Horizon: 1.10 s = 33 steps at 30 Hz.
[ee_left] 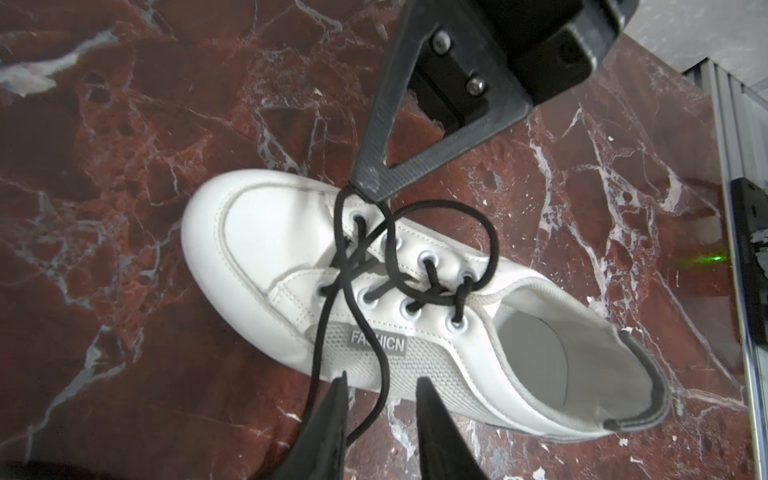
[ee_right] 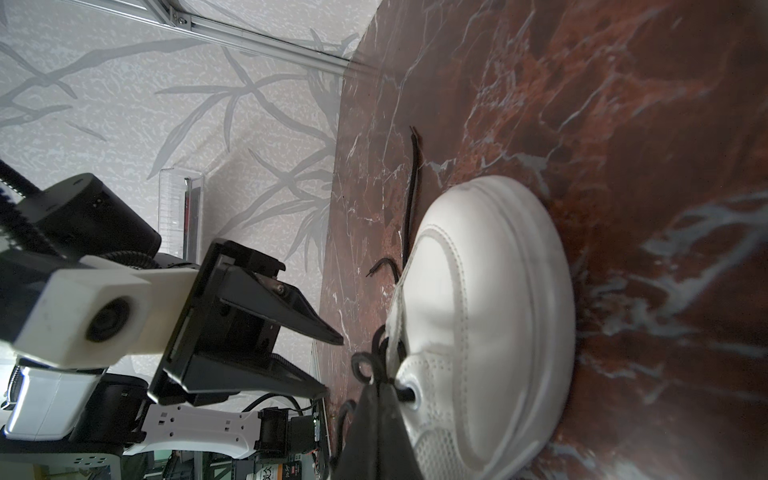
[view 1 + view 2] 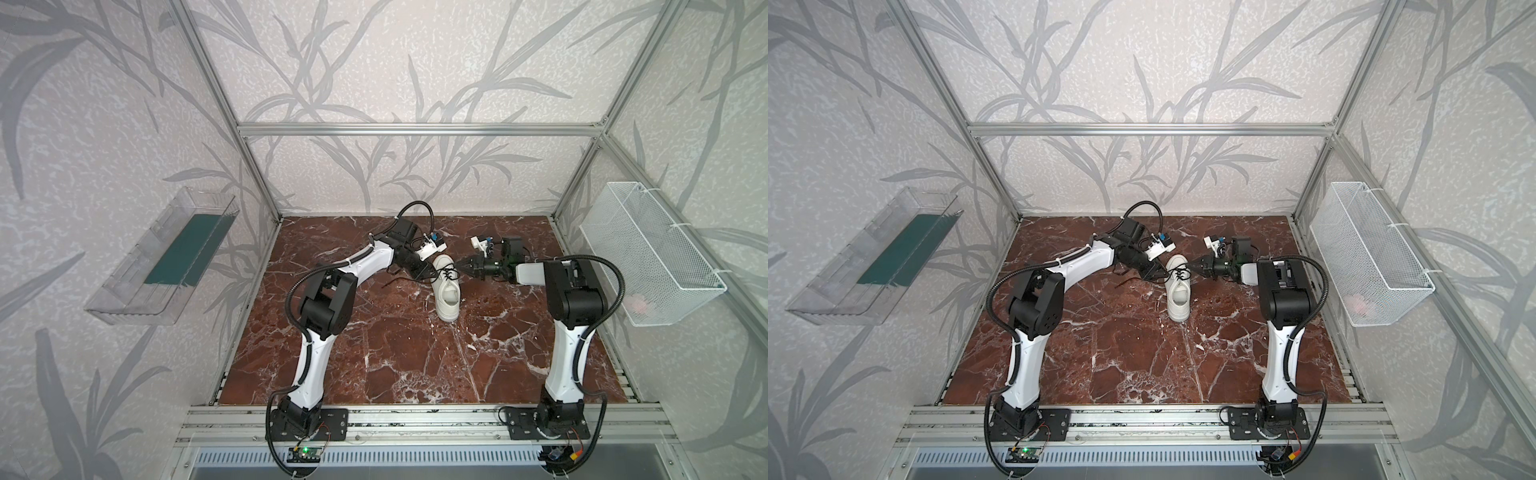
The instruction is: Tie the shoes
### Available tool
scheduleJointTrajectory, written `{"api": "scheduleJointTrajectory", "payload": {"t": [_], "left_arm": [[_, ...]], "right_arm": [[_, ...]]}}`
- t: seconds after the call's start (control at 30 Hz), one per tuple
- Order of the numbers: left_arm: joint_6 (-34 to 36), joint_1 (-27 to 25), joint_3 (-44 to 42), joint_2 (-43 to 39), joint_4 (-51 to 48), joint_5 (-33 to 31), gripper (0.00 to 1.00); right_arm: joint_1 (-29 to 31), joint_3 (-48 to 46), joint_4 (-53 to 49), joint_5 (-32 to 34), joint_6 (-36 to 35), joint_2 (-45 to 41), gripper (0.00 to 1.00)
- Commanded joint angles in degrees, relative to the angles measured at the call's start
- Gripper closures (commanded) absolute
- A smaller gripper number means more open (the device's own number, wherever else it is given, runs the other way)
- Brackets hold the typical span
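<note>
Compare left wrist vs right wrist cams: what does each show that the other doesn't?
Left wrist only: the sneaker's open collar and insole, its side label, the eyelet rows, a lace loop over the tongue.
Right wrist only: the toe cap head-on, two loose lace ends on the marble table beyond it, the left claw's body and camera, a clear wall bin.
Both: white sneaker, black lace, marble, the left claw's parted tips, and the right claw shut on the lace by the front eyelets.

Pink thing (image 3: pixel 640 306) in basket (image 3: pixel 665 249) too blurred to name; sneaker (image 2: pixel 478 291) heel cropped in right wrist cam only.
</note>
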Motion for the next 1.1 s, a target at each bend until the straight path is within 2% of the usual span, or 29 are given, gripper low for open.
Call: {"api": "scheduleJointTrajectory", "payload": {"t": [0.0,0.2,0.33,0.43,0.67,0.83,1.07], "left_arm": [[2.59,0.49,0.65,0.67,0.97,-2.40,0.68],[4.56,0.85,2.95,2.29,-1.65,-2.21,0.67],[7.13,0.99,3.20,2.71,-2.75,-1.60,0.61],[7.17,0.97,4.78,3.81,-3.70,-0.47,0.60],[8.34,1.20,9.58,7.39,-7.35,2.79,0.59],[10.40,1.19,17.10,11.60,-15.97,3.67,0.60],[10.80,1.14,17.07,12.47,-15.63,2.79,0.62]], "right_arm": [[-0.21,0.40,0.96,-1.36,-0.04,-0.68,1.00],[-0.32,0.63,0.70,-1.36,-0.04,-0.97,1.00],[-0.28,1.08,0.54,-1.60,-0.04,-0.97,1.00],[-0.28,0.98,0.37,-1.54,-0.09,-1.05,1.00],[-0.24,0.92,1.02,-2.02,0.76,-1.41,1.00],[-0.21,1.31,1.74,-2.33,1.78,-1.25,1.00],[-0.24,1.66,2.01,-2.42,2.15,-1.19,1.00]]}}
